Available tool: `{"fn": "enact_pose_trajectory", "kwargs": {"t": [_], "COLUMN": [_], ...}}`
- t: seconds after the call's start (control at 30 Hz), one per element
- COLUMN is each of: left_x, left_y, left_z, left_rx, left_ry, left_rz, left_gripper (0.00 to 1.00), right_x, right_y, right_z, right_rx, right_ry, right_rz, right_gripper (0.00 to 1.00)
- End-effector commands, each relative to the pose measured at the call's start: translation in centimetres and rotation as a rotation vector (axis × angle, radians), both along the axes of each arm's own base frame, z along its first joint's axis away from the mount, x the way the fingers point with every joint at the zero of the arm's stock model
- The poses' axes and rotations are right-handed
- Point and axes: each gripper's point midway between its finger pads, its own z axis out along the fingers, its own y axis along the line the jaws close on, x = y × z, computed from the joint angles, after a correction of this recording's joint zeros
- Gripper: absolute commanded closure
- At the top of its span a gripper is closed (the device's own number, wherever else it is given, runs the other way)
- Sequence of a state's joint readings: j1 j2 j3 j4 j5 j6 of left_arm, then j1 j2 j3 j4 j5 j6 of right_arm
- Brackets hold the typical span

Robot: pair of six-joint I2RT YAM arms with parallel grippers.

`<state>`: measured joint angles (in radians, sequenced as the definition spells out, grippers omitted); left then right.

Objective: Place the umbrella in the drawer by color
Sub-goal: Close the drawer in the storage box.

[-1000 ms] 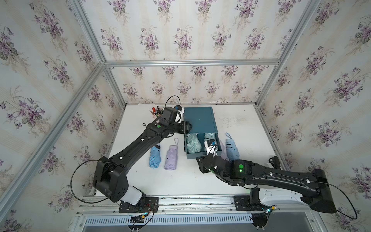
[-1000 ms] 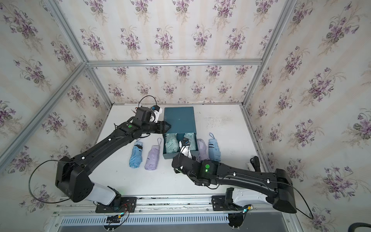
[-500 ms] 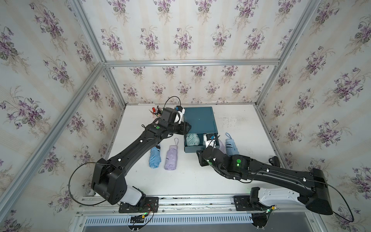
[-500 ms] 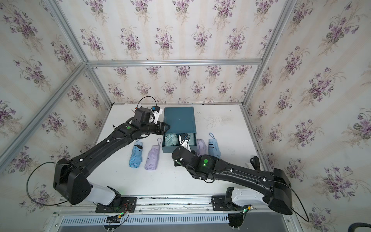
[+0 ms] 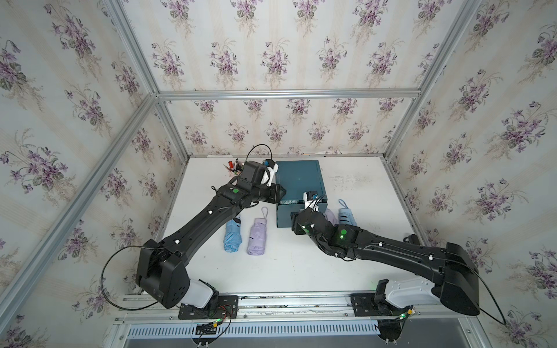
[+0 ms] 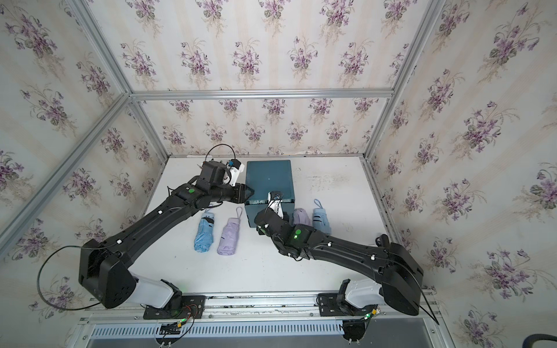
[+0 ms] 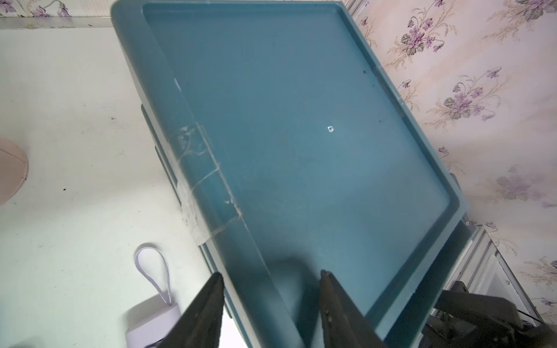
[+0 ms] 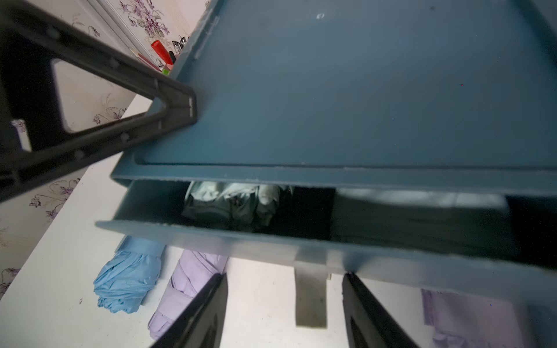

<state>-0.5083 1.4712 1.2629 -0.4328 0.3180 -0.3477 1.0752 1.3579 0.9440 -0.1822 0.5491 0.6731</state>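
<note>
The teal drawer cabinet (image 5: 300, 180) (image 6: 268, 180) stands at the back centre. Its top drawer (image 8: 271, 247) is open only a slit, and a green umbrella (image 8: 232, 205) lies inside. My right gripper (image 8: 284, 277) is open in front of the drawer, the drawer's pull tab (image 8: 310, 295) loose between its fingers. My left gripper (image 7: 271, 277) is open over the cabinet's front left top corner, straddling its rim. A blue umbrella (image 5: 232, 236) and a lilac umbrella (image 5: 257, 236) lie left of the cabinet. Another lilac one (image 5: 330, 215) and a blue one (image 5: 346, 215) lie to its right.
Pens and small items (image 5: 233, 165) stand at the back left behind my left wrist. The left arm crosses above the upper end of the left blue umbrella. Aluminium frame posts and papered walls close in the white table (image 5: 286, 271) on three sides.
The top drawer has slid from well open to nearly shut, with my right gripper following it toward the cabinet and then opening. My left gripper stayed at the cabinet's corner.
</note>
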Motion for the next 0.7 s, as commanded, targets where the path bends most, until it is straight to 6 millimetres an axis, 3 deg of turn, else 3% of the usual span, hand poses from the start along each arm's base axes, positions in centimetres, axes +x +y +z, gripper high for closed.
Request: {"fn": "enact_pose_trajectory", "kwargs": {"t": [0.0, 0.37, 0.5, 0.67], "left_x": [-2.7, -3.1, -2.7, -1.5], "left_y": [2.1, 2.3, 2.1, 1.9], "left_z": [-3.7, -3.7, -3.0, -1.3], "left_rx": [0.131, 0.159, 0.135, 0.101], "left_ry": [0.142, 0.152, 0.138, 0.090], "left_rz": [-0.005, -0.029, -0.013, 0.022], "left_gripper": [0.49, 0.48, 0.46, 0.39], "right_x": [1.4, 2.7, 0.9, -2.5], "right_y": [0.7, 1.4, -0.5, -2.3], "right_z": [1.2, -0.2, 0.0, -0.3], "right_rx": [0.035, 0.008, 0.075, 0.385], "right_ry": [-0.068, -0.064, -0.043, 0.057], "right_rz": [-0.015, -0.025, -0.023, 0.090], "right_gripper": [0.36, 0.37, 0.40, 0.41]}}
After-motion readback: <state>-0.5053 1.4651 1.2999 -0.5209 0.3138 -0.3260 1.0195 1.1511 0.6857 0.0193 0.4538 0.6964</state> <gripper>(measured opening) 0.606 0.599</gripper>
